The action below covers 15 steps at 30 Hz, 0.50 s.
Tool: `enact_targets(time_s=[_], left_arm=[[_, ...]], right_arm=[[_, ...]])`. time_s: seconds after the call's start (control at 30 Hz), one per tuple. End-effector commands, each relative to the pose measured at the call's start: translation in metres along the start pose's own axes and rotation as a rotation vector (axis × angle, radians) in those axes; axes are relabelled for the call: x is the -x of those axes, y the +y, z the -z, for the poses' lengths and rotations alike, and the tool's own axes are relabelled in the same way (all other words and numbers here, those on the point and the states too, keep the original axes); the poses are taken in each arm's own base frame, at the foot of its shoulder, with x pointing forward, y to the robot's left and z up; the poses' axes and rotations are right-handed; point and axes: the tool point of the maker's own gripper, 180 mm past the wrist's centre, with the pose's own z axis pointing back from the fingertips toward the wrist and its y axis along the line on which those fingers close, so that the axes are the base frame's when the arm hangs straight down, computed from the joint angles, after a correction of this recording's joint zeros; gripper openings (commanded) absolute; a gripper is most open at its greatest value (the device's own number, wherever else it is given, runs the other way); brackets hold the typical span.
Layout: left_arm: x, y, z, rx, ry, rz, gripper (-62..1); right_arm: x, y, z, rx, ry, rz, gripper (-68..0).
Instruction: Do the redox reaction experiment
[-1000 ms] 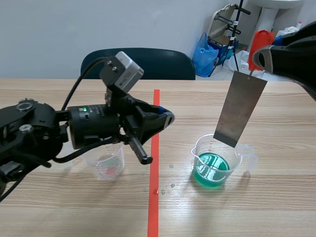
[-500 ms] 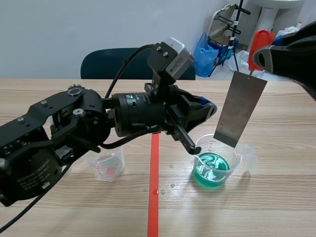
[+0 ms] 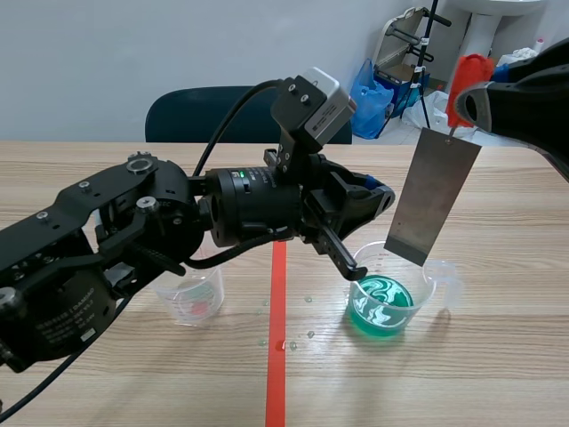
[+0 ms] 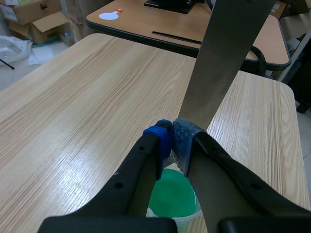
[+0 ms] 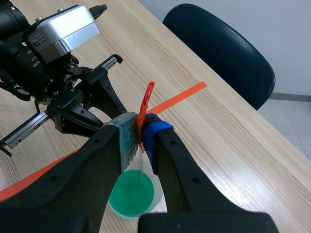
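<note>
A grey metal plate (image 3: 434, 196) hangs upright from a red clip (image 3: 469, 73), on which my right gripper (image 3: 468, 105) is shut at the upper right. The plate's lower edge sits just over the rim of a clear beaker (image 3: 388, 301) of green liquid. My left arm reaches in from the left, and its gripper (image 3: 380, 197) is shut on nothing, tips close beside the plate's left edge. In the left wrist view the fingertips (image 4: 172, 138) meet just before the plate (image 4: 228, 53), above the green beaker (image 4: 172, 199). The right wrist view shows my right gripper (image 5: 141, 128) clamped on the clip (image 5: 146, 99).
A second clear beaker (image 3: 191, 298) with red markings stands left of the orange-red tape line (image 3: 277, 356), partly behind my left arm. Small droplets (image 3: 298, 334) lie on the wood between the beakers. A dark blue chair (image 3: 249, 111) stands behind the table.
My left arm has swung right from over the left beaker to beside the plate, staying shut. The right arm, clip and plate have not moved.
</note>
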Motion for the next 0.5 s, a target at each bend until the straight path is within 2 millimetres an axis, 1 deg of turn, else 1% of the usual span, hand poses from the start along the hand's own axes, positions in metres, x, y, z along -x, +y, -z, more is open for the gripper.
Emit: enact_targets(time_s=[0.0, 0.17, 0.27, 0.37, 0.47], left_arm=[[-0.009, 0.001, 0.001, 0.001, -0.030, 0.001, -58.0], [-0.008, 0.002, 0.000, -0.003, -0.025, 0.012, -58.0], [-0.002, 0.009, -0.002, -0.035, 0.001, 0.054, -58.0], [0.002, 0.021, -0.014, -0.069, 0.001, 0.064, -58.0], [0.010, 0.041, -0.035, -0.131, 0.009, 0.073, -58.0]], right_arm=[[-0.011, -0.002, -0.001, 0.001, -0.031, -0.017, -66.9], [-0.011, -0.002, -0.001, 0.001, -0.031, -0.017, -66.9], [-0.011, -0.002, -0.001, 0.001, -0.031, -0.017, -66.9], [-0.011, -0.002, -0.001, 0.001, -0.031, -0.017, -66.9], [-0.011, -0.002, -0.001, 0.001, -0.031, -0.017, -66.9]])
